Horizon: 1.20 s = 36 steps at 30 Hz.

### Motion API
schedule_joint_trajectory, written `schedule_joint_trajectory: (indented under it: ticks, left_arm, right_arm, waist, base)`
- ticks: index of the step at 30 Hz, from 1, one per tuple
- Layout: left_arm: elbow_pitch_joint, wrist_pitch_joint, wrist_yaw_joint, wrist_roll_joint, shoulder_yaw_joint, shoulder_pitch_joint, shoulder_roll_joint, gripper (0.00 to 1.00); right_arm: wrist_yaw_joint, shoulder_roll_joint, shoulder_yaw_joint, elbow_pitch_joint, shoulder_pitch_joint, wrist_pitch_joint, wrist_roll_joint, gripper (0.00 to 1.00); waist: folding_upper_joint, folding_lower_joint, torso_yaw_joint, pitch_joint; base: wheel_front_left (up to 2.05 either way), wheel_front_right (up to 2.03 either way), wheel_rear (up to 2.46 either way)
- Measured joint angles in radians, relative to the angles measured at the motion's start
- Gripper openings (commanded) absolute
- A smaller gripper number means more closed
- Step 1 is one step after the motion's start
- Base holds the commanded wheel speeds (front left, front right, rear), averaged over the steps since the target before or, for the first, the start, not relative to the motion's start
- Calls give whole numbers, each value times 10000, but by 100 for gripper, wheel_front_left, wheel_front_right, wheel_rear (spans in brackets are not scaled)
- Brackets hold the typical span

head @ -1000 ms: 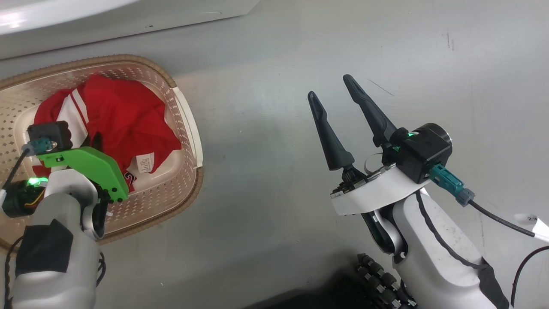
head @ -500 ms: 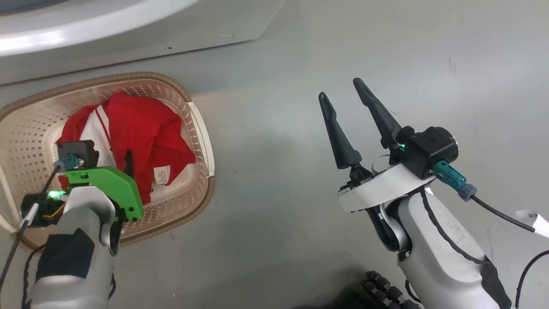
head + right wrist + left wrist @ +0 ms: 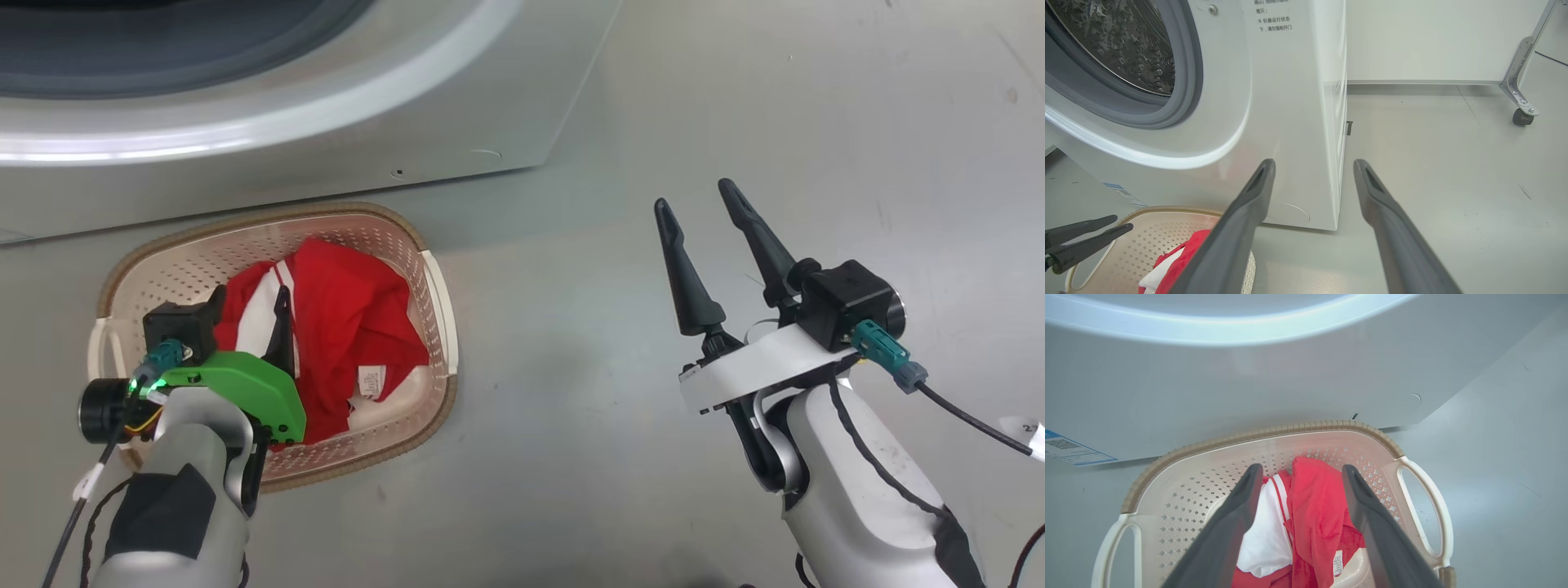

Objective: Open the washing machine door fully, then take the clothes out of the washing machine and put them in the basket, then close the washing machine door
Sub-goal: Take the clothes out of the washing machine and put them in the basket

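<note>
Unloading looks finished: the clothes (image 3: 343,343), a red bundle with white stripes and a small white label, lie heaped inside the basket (image 3: 326,214). The basket stands on the floor (image 3: 571,408), close against the foot of the washing machine (image 3: 286,147) and below its drum mouth (image 3: 1118,45).

The left gripper (image 3: 1302,469) hangs over the heap with its fingers spread wide, one on either side of the fabric and gripping nothing. The right gripper (image 3: 694,196) is poised above bare floor at the machine's right corner, well apart from the basket, fingers equally wide and empty.

The step in hand, as I judge it, is to clear the left arm from the basket and go for the door. Lift straight up, fingers kept apart, so no fold catches and gets dragged over the rim. The part of the steel drum visible from the right wrist looks bare, though its floor is hidden, so a glance inside is worthwhile. Where the door hangs I cannot tell. Push on its ring, not the glass, until it latches.
</note>
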Motion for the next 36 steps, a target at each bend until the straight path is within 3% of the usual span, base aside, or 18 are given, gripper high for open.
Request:
schedule_joint_trajectory:
  ticks: [3, 18, 36]
  left_arm:
    - [-249, -508, 0, -2, 6, 198, -54, 100]
    - [-1923, -637, -82, -88, 165, 1297, -161, 100]
    - [-4637, -637, 454, 274, 213, 3568, -63, 100]
  right_arm:
    - [-90, -92, -259, 96, 223, 0, -13, 100]
    - [-86, -196, -481, 556, 1277, 0, -44, 100]
    - [-182, -282, -433, 706, 2539, 0, -102, 100]
  waist:
    - [0, 0, 255, -541]
    - [0, 0, 1101, -2687]
    - [0, 0, 1402, -4750]
  base:
    - [0, 0, 0]
    - [0, 0, 0]
    - [0, 0, 0]
